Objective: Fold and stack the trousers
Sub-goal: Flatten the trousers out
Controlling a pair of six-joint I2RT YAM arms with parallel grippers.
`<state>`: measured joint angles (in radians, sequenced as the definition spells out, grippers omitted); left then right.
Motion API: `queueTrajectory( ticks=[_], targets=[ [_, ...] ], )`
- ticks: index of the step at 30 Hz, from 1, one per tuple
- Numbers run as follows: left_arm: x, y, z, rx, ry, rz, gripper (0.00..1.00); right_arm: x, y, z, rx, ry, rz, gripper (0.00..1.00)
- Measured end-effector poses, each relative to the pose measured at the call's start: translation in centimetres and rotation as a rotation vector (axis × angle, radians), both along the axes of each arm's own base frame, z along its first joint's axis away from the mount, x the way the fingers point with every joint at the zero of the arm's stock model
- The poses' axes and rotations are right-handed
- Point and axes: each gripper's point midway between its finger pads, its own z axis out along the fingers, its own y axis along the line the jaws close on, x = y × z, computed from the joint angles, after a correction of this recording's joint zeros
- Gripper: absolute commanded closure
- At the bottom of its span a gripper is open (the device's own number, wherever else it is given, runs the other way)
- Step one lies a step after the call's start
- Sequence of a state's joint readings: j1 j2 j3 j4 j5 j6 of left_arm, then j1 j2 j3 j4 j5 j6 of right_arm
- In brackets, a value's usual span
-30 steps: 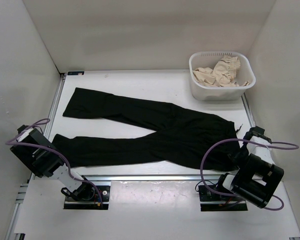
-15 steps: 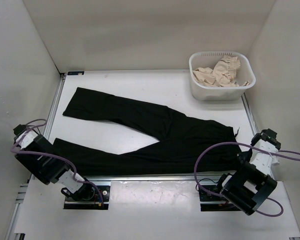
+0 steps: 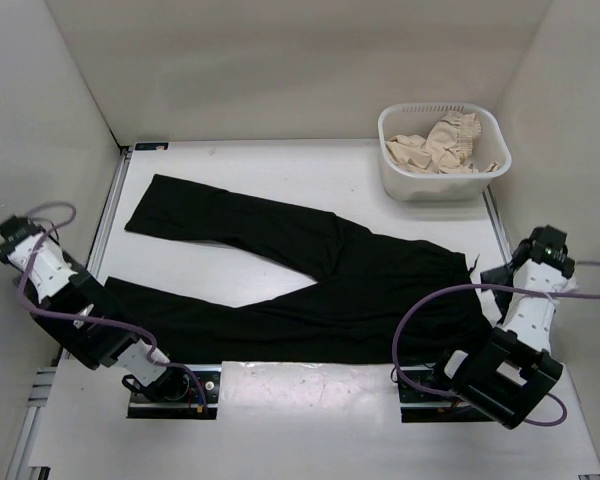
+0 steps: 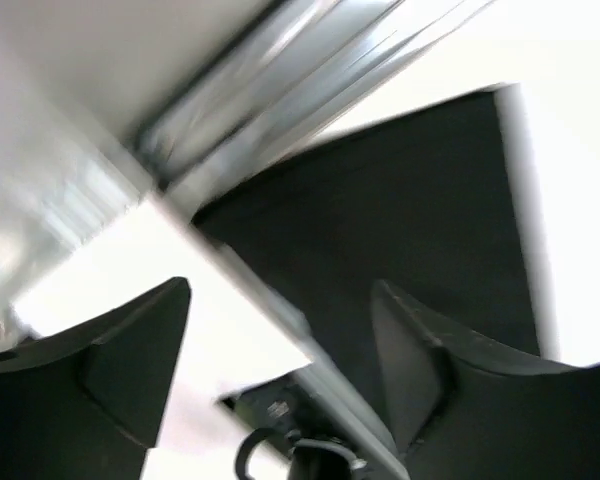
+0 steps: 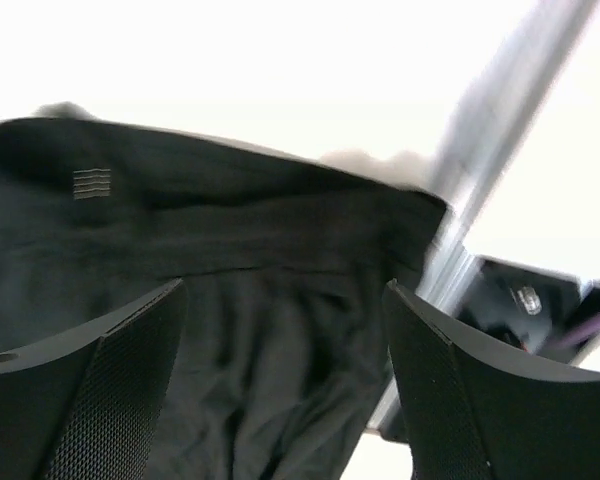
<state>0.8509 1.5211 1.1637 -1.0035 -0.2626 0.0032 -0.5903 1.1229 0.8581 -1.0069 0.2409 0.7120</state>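
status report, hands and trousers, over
Left hand open, empty. Right hand open, empty. Trousers flat, unfolded, legs splayed. Basket apart, far right.

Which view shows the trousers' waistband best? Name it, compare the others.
Right wrist view: the waistband spans the frame close up. The top external view shows the whole trousers, waistband small at the right end. The left wrist view shows only a blurred leg end.

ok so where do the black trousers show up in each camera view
top external: the soft black long-legged trousers lie flat mid-table, waist to the right, legs splayed left
left wrist: one leg end at upper right
right wrist: the waistband fills the left and centre
shared landmark: the silver metal table-edge rail shows in all three
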Motion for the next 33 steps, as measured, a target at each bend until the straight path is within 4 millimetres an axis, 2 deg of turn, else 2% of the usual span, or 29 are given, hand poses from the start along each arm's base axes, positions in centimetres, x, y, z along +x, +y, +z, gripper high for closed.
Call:
queueTrajectory(
  ticks=[2, 4, 6, 7, 9, 10, 14, 17, 21, 22, 23, 25, 26, 28, 29, 31, 33],
  targets=[
    [3.9, 0.2, 3.9, 0.024, -0.128, -0.070, 0.11, 2.6, -0.3, 2.5, -0.051, -0.060, 0.087, 0.17],
    [7.8, -0.6, 7.0, 0.052, -0.245, -0.163, 0.11, 5.4, -0.5, 4.9, -0.097, -0.131, 0.170, 0.17],
    [11.1, -2.8, 8.8, 0.046, -0.309, -0.273, 0.11, 8.2, -0.2, 6.7, -0.104, -0.209, 0.240, 0.17],
    [12.7, -4.3, 8.9, 0.021, -0.317, -0.332, 0.11, 9.3, -0.1, 7.1, -0.097, -0.237, 0.265, 0.17],
    [15.4, -6.7, 8.2, -0.037, -0.303, -0.425, 0.11, 11.2, 0.1, 6.9, -0.062, -0.262, 0.296, 0.17],
    [17.2, -7.8, 7.3, -0.069, -0.288, -0.471, 0.09, 12.1, 0.3, 6.3, -0.033, -0.260, 0.312, 0.17],
    [23.2, -10.5, 2.2, -0.153, -0.209, -0.586, 0.08, 14.6, 1.9, 3.0, 0.076, -0.192, 0.367, 0.16],
    [26.1, -11.9, -1.6, -0.166, -0.152, -0.636, 0.08, 16.8, 4.0, 0.8, 0.135, -0.153, 0.423, 0.16],
    [27.1, -12.3, -5.9, -0.104, -0.044, -0.664, 0.13, 18.4, 6.5, -1.8, 0.201, -0.114, 0.446, 0.18],
    [26.8, -12.1, -6.9, -0.081, -0.015, -0.664, 0.16, 18.5, 6.7, -2.5, 0.213, -0.098, 0.441, 0.24],
    [26.3, -11.9, -7.7, -0.066, 0.016, -0.661, 0.25, 18.6, 6.8, -3.4, 0.224, -0.078, 0.432, 0.31],
    [25.7, -11.1, -8.0, -0.012, 0.036, -0.645, 0.36, 18.5, 6.7, -5.2, 0.241, -0.033, 0.415, 0.45],
    [25.2, -10.7, -8.1, 0.004, 0.046, -0.637, 0.42, 18.4, 6.6, -6.1, 0.250, -0.006, 0.403, 0.60],
    [23.8, -9.7, -8.2, 0.031, 0.070, -0.617, 0.55, 18.0, 6.4, -7.8, 0.258, 0.046, 0.388, 0.77],
    [22.9, -9.2, -8.4, 0.039, 0.079, -0.603, 0.59, 17.7, 6.2, -7.9, 0.257, 0.067, 0.383, 0.89],
    [20.8, -8.1, -8.6, 0.049, 0.099, -0.568, 0.66, 17.6, 5.8, -7.8, 0.232, 0.074, 0.385, 0.95],
    [18.0, -7.1, -8.7, 0.051, 0.135, -0.529, 0.65, 17.7, 5.3, -7.8, 0.209, 0.079, 0.389, 0.94]
  ],
)
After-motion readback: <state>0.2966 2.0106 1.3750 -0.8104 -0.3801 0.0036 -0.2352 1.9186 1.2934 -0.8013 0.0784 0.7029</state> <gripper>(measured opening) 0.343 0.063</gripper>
